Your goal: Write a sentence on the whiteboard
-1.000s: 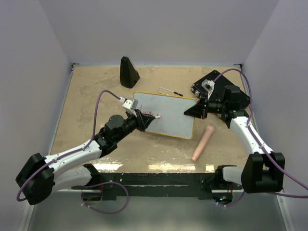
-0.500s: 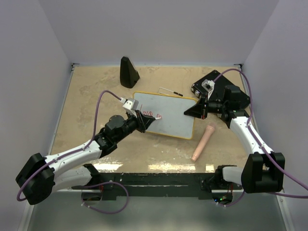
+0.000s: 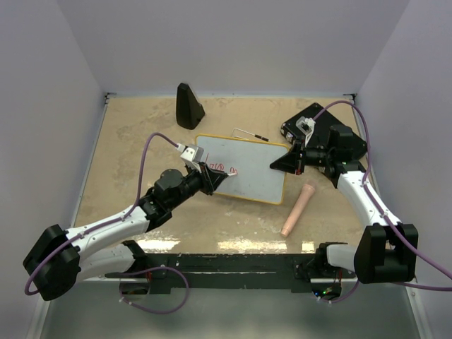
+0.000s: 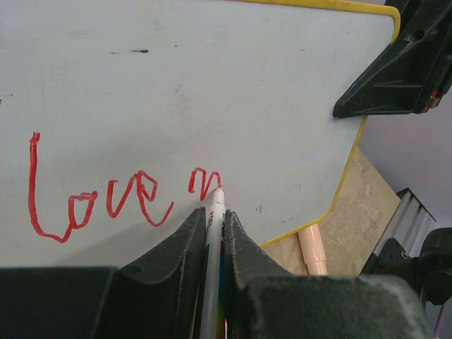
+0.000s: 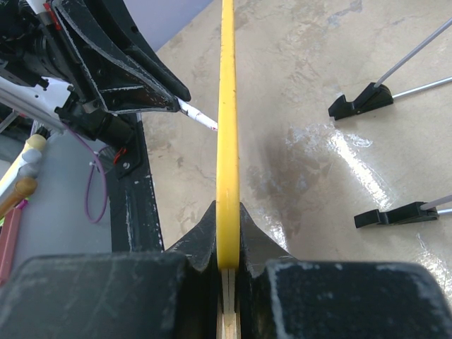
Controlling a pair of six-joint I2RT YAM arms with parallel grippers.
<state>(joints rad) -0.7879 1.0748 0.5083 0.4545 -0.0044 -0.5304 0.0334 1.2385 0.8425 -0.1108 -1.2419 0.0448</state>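
Top view: the whiteboard point(image 3: 247, 173) sits mid-table, with bare tabletop point(image 3: 127, 141) to its left and along its near side. A black wedge point(image 3: 188, 106) stands right by its far-left corner. A black block point(image 3: 332, 134) lies near its far-right corner, and a peach cylinder point(image 3: 298, 209) just off its near-right corner. The left gripper point(image 3: 219, 178) is over the board's left part, at the sentence point(image 3: 224, 169). The right gripper point(image 3: 277, 164) meets the board's right edge.

Left wrist view: the left gripper point(image 4: 214, 224) is closed tight on a white marker point(image 4: 215, 205), whose tip touches the board point(image 4: 212, 85) at the end of the red writing point(image 4: 106, 198), which reads "Love n". White surface is free to the right, up to the right gripper point(image 4: 395, 78) at the rim.

Right wrist view: the right gripper point(image 5: 227, 220) is clamped on the yellow rim point(image 5: 227, 106). Two black feet point(image 5: 360, 102) show to one side, and the left gripper point(image 5: 134, 78) to the other.
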